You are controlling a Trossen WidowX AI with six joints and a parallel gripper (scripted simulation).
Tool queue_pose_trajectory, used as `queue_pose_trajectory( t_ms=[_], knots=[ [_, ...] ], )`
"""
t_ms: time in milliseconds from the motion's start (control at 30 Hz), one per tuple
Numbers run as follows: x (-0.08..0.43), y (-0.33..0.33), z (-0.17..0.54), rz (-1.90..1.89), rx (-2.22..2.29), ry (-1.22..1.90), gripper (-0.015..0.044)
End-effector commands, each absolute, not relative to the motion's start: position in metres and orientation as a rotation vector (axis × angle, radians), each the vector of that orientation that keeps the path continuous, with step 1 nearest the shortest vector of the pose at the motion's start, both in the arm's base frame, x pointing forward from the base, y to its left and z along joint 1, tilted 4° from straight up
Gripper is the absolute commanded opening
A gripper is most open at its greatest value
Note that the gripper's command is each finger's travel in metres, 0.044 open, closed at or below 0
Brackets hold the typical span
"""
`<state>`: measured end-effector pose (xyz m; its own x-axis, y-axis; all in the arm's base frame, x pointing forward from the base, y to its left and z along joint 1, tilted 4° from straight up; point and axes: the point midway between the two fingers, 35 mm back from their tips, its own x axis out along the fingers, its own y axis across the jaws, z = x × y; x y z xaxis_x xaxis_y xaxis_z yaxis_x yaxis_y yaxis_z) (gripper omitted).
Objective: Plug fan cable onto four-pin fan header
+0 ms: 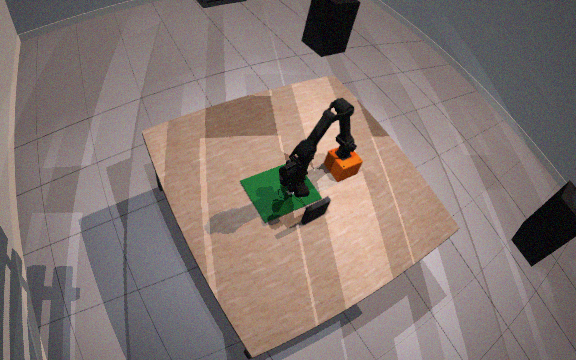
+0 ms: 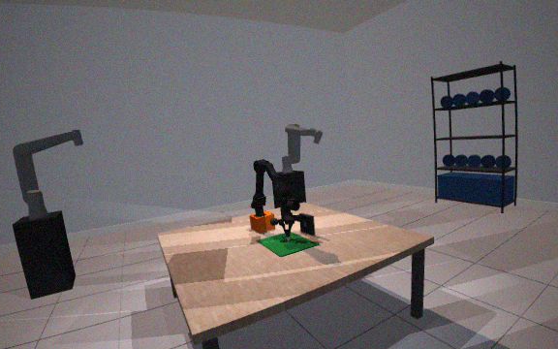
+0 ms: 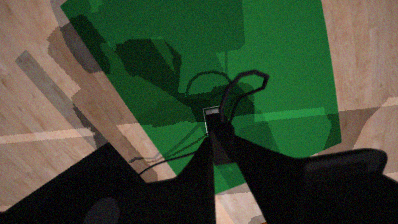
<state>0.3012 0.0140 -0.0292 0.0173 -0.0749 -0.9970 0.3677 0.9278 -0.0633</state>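
Note:
The green board (image 1: 255, 185) (image 2: 279, 249) (image 3: 290, 35) lies flat on the table. My gripper (image 2: 288, 237) (image 3: 218, 139) points down over the board, its fingers shut on the small dark plug (image 3: 214, 120). A pale outline (image 3: 205, 121), apparently the header's rim, shows close around the plug's far and left sides. How deep the plug sits is hidden by the fingers and shadow. A dark cable loop (image 3: 256, 73) arches beside the fingertips, and thin wires (image 3: 165, 161) run left. The black fan (image 1: 316, 211) (image 2: 307, 224) stands upright beside the board.
The arm's orange base block (image 1: 344, 165) (image 2: 262, 222) stands on the wooden table (image 1: 278, 280) (image 2: 240, 296) near the board. A dark flat shape (image 3: 75, 185), apparently the fan, fills the wrist view's lower left. Black pedestals and a shelf rack stand away from the table.

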Motion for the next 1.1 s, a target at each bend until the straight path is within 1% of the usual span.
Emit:
queue_pose_trajectory(
  t_ms=[0,1067],
  knots=[
    [0.3,0.014,-0.033,-0.352,0.241,1.524,0.0],
    [0.3,0.013,-0.045,-0.352,0.241,1.524,0.0]
  ],
)
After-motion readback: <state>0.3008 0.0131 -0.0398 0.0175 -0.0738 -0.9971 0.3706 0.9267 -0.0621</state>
